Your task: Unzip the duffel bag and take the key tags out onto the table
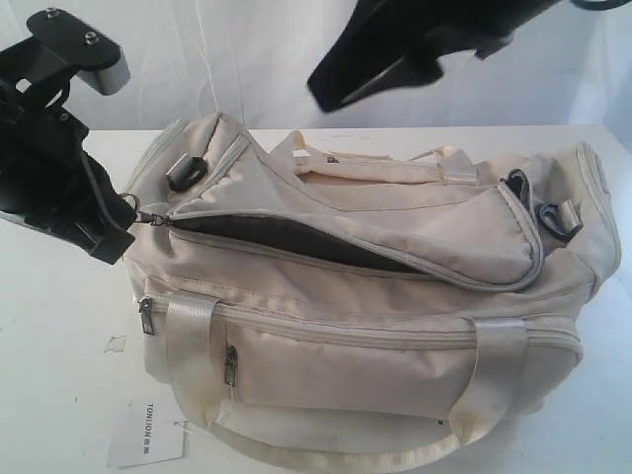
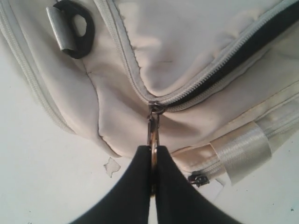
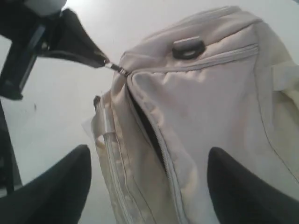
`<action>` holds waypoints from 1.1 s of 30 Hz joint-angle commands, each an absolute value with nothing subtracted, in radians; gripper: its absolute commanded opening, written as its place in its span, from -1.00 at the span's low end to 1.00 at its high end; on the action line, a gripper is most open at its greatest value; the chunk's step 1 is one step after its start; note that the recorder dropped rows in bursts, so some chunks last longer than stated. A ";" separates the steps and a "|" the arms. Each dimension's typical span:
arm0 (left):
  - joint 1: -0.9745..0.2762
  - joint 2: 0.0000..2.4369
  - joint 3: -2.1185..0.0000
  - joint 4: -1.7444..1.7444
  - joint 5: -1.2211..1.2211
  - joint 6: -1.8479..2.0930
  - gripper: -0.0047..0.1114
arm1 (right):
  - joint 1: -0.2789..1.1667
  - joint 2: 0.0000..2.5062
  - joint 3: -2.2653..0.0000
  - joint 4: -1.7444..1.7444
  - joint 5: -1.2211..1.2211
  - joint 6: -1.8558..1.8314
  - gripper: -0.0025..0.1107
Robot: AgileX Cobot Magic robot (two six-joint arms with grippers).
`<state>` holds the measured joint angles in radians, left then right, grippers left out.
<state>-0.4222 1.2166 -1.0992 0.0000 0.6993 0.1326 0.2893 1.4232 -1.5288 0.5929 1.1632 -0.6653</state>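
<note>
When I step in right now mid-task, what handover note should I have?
Left gripper: shut on the zipper pull at one end of the duffel bag.
Right gripper: open, above the bag, holding nothing.
Done: main zipper is open, dark gap showing.
To do: key tags not visible anywhere; release the pull, reach inside, place them on the table.

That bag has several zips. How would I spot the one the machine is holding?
Start at the big cream duffel bag on the white table. Follow its gaping top zipper to the left gripper: its metal pull is pinched there, while the front pulls hang free.
</note>
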 commanded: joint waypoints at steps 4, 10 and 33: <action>-0.421 1.203 -1.095 -0.023 0.703 0.131 -0.92 | 0.492 1.515 -1.452 0.346 1.043 -0.699 0.22; -0.421 1.170 -1.095 -0.026 0.703 0.131 -0.92 | 0.571 1.579 -1.440 0.310 0.935 -0.741 0.49; -0.421 1.140 -1.093 -0.026 0.699 0.131 -0.92 | 0.646 1.703 -1.440 0.249 0.915 -0.710 -0.58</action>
